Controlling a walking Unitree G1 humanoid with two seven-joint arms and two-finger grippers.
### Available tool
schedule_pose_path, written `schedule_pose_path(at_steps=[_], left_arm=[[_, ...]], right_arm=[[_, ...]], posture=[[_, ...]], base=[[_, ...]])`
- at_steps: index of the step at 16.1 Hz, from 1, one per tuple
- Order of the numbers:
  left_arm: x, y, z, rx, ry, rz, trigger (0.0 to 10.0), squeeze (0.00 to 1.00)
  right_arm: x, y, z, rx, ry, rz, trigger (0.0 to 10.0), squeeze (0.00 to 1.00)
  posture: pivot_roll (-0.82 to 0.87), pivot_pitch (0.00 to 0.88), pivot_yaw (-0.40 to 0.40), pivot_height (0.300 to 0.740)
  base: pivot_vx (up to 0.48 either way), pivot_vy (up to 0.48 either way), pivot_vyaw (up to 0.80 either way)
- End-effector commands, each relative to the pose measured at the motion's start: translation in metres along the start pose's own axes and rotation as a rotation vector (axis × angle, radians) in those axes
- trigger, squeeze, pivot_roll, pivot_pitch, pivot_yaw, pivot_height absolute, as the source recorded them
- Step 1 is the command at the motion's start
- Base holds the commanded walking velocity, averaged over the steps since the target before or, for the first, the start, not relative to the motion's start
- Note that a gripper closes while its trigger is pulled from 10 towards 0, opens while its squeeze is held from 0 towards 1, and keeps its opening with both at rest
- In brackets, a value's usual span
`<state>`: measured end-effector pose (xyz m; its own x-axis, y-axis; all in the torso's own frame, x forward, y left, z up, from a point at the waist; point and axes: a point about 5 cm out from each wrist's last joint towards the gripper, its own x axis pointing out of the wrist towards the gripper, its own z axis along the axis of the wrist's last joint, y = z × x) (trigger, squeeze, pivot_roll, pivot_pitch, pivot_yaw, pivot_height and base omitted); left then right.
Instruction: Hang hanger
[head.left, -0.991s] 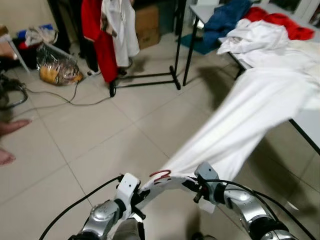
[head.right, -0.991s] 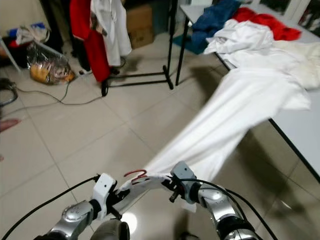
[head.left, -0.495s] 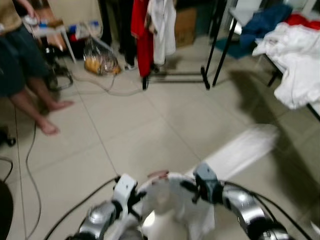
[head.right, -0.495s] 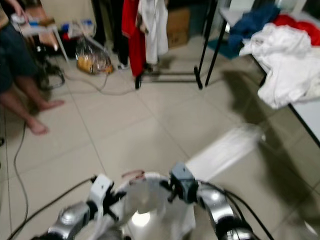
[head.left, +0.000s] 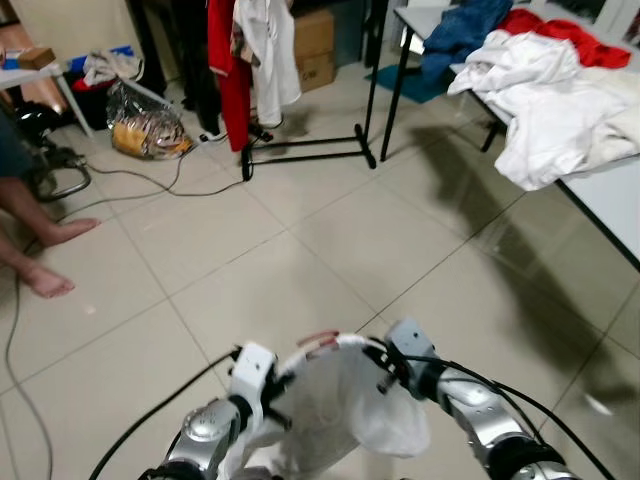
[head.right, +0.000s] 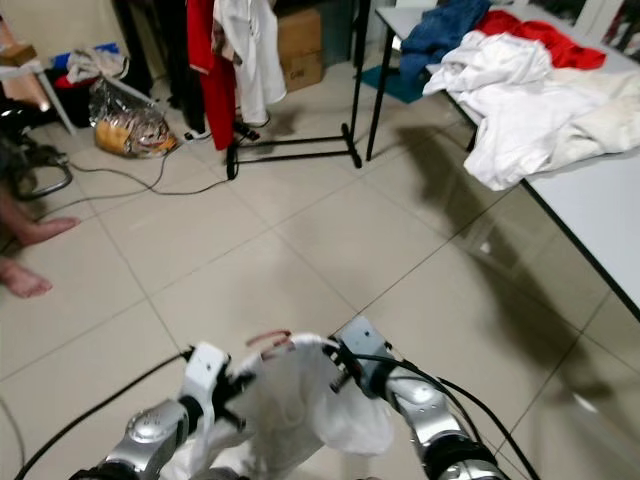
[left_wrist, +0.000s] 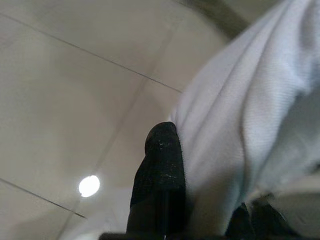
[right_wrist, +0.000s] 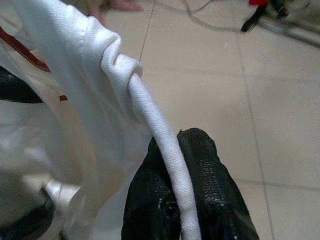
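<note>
We stand on a tiled floor (head.left: 250, 270), the clothes rack (head.left: 300, 155) far ahead and a tabletop (head.left: 610, 195) heaped with laundry at our right. Between our arms hangs a white shirt (head.left: 340, 410) on a red hanger (head.left: 318, 341). Our right hand (right_wrist: 180, 200) is clamped on the shirt's rolled edge; our left hand (head.left: 262, 385) is at the shirt, grip unclear. We judge this the carrying step: next, walk to the rack. A second ago the shirt stretched to the tabletop; now it hangs free.

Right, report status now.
Right end effector shut on white cloth garment, left end effector at its other side. Red hanger hook on top. Black clothes rack ahead across tiled floor.
</note>
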<state>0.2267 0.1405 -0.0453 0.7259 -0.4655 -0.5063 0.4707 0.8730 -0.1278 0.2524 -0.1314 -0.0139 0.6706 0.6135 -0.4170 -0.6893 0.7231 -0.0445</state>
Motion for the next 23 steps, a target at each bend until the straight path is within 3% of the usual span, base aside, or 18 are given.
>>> schedule_pose_path(at_steps=[1, 4, 7, 9, 11, 12, 14, 15, 16, 19, 20, 21, 22, 23], left_arm=[[-0.002, 0.008, 0.002, -0.041, -0.030, 0.078, 10.0, 0.00], [-0.002, 0.024, 0.032, -0.073, -0.228, 0.206, 10.0, 0.00], [-0.005, 0.031, 0.047, -0.035, -0.335, 0.285, 10.0, 0.00], [-0.007, 0.030, 0.051, 0.077, -0.346, 0.286, 10.0, 0.00], [-0.006, 0.026, 0.053, 0.273, -0.318, 0.264, 10.0, 0.00], [-0.005, 0.027, 0.056, 0.298, -0.320, 0.273, 10.0, 0.00], [-0.004, 0.030, 0.064, 0.420, -0.311, 0.288, 10.0, 0.00], [-0.003, 0.030, 0.065, 0.531, -0.289, 0.284, 10.0, 0.00], [-0.003, 0.033, 0.065, 0.578, -0.276, 0.306, 10.0, 0.00], [-0.004, 0.038, 0.063, 0.634, -0.234, 0.344, 10.0, 0.00], [-0.004, 0.038, 0.062, 0.640, -0.229, 0.351, 10.0, 0.13], [-0.004, 0.038, 0.063, 0.635, -0.235, 0.352, 10.0, 0.62], [-0.004, 0.037, 0.064, 0.615, -0.254, 0.344, 10.0, 1.00], [-0.004, 0.036, 0.065, 0.609, -0.266, 0.340, 10.0, 1.00]], right_arm=[[-0.001, -0.015, 0.015, 0.005, -0.098, -0.108, 10.0, 0.00], [-0.001, -0.013, 0.027, 0.005, -0.212, -0.186, 10.0, 0.00], [-0.004, -0.012, 0.031, -0.015, -0.253, -0.182, 10.0, 0.00], [-0.005, -0.012, 0.031, -0.032, -0.246, -0.164, 10.0, 0.00], [-0.005, -0.011, 0.027, -0.035, -0.218, -0.143, 10.0, 0.00], [-0.002, -0.008, 0.023, -0.028, -0.174, -0.108, 10.0, 0.00], [0.001, 0.002, -0.002, -0.078, 0.048, -0.010, 10.0, 0.00], [-0.003, 0.001, -0.013, -0.104, 0.139, -0.016, 10.0, 0.00], [-0.008, -0.004, -0.021, -0.113, 0.196, -0.054, 10.0, 0.00], [-0.016, -0.020, -0.029, -0.117, 0.279, -0.164, 10.0, 0.00], [-0.017, -0.025, -0.029, -0.121, 0.298, -0.196, 10.0, 0.00], [-0.017, -0.025, -0.029, -0.124, 0.299, -0.202, 10.0, 0.00], [-0.016, -0.025, -0.027, -0.127, 0.295, -0.202, 10.0, 0.00], [-0.015, -0.025, -0.027, -0.131, 0.296, -0.202, 10.0, 0.00]], posture=[[0.11, 0.000, 0.023, 0.740], [0.12, 0.000, 0.027, 0.740], [0.13, 0.000, 0.024, 0.740], [0.14, 0.000, 0.021, 0.740], [0.14, 0.000, 0.018, 0.740], [0.14, 0.000, 0.018, 0.740], [0.13, 0.000, 0.018, 0.740], [0.13, 0.000, 0.019, 0.740], [0.13, 0.000, 0.019, 0.740], [0.13, 0.000, 0.022, 0.740], [0.12, 0.000, 0.023, 0.740], [0.13, 0.000, 0.024, 0.740], [0.13, 0.000, 0.024, 0.740], [0.13, 0.000, 0.024, 0.740]], base=[[0.000, 0.000, 0.00], [0.000, 0.000, 0.00], [0.000, 0.000, 0.00], [0.000, 0.000, 0.00], [0.000, 0.000, 0.00], [0.000, 0.000, 0.00], [0.000, 0.000, 0.00], [0.000, 0.000, 0.00], [0.000, 0.000, 0.00], [0.000, 0.000, 0.00], [0.000, 0.000, 0.00], [0.000, 0.000, 0.00], [0.000, 0.000, 0.00], [0.000, 0.000, 0.00]])
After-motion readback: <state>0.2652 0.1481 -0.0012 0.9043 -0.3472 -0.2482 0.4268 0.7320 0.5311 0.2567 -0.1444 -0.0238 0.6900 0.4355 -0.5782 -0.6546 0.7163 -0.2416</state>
